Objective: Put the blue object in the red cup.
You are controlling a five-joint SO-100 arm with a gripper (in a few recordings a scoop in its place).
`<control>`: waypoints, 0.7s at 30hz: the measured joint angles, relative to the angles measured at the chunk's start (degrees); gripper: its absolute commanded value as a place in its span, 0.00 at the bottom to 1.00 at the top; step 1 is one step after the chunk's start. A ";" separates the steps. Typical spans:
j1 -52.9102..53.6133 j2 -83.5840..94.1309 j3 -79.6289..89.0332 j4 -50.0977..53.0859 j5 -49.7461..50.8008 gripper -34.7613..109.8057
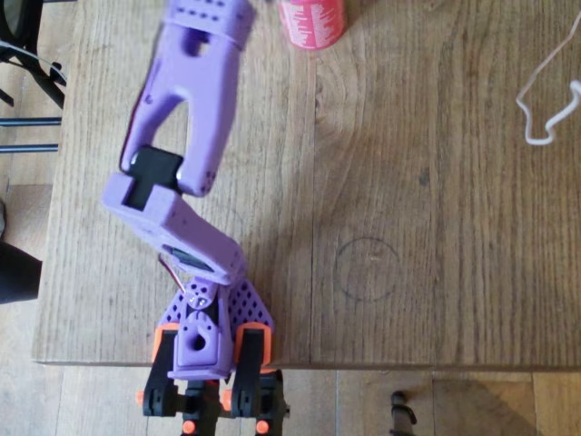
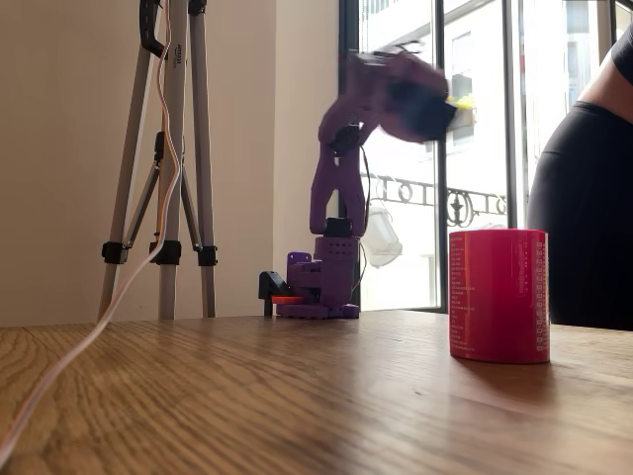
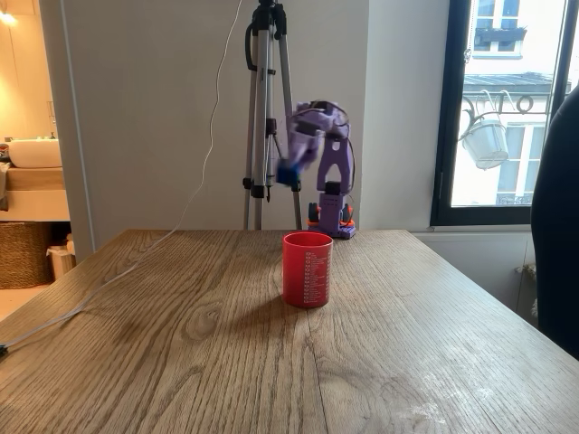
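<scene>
Cylindrical red cup (image 3: 308, 268) upright on grainy wood table (image 3: 181, 362); blurred pincer (image 3: 289, 170) raised, grip state unreadable.

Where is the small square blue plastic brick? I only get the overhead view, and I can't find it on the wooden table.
Observer: In a fixed view, a blurry blue patch, probably that brick, sits at the purple plastic arm's gripper, up in the air.
Operator: How high up is it?
Observer: In a fixed view, the gripper is well above the rim of the red cylindrical cup.
Operator: Is the cup standing up?
Observer: Yes. It stands upright on the table with its mouth open, and it has small white markings down its side.
</scene>
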 measured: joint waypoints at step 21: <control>-4.13 -7.12 4.48 -13.45 0.88 0.25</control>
